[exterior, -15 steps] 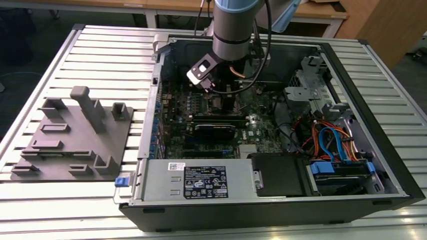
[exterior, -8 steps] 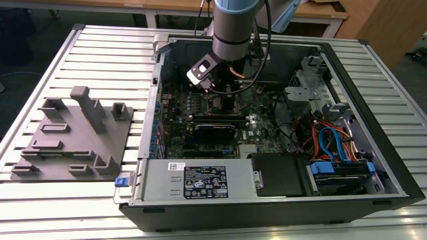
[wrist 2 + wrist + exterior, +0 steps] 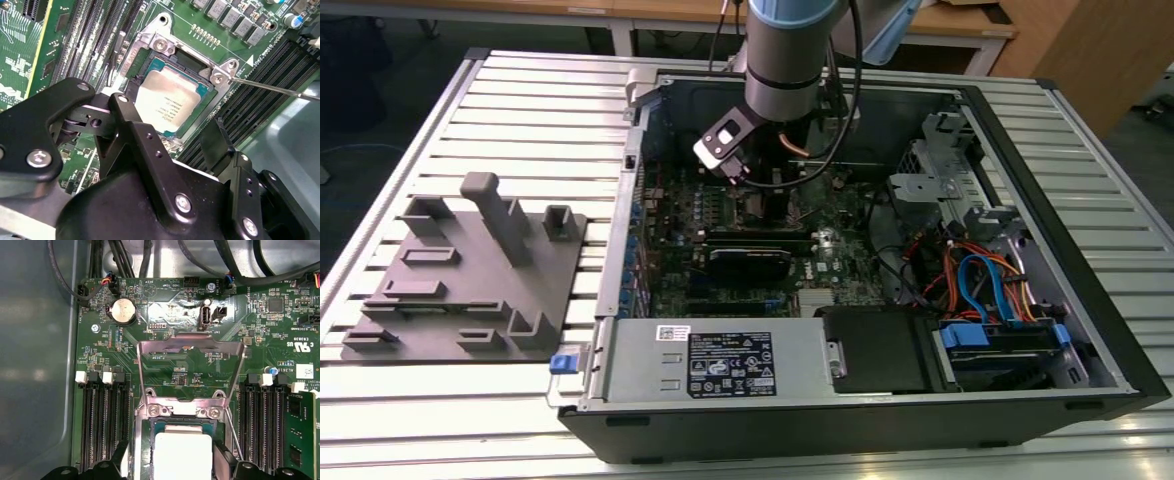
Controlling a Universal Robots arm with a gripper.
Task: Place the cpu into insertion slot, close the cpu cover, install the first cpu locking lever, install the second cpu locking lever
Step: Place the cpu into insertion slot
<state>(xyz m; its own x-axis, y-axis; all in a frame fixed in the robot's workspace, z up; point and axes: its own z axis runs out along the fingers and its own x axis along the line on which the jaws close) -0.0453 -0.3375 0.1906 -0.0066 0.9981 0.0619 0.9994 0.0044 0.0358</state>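
The cpu [image 3: 170,100] is a small flat square, pale silver-grey on top with a thin green edge (some print on it). It lies flat in the insertion slot [image 3: 190,60], and the cpu cover [image 3: 190,341] stands swung open beyond it. In the exterior view the gripper [image 3: 767,185] hangs in the upper middle of the frame, inside the computer case [image 3: 854,420]. Its black fingers [image 3: 225,462] are apart, one at each side of the cpu, holding nothing.
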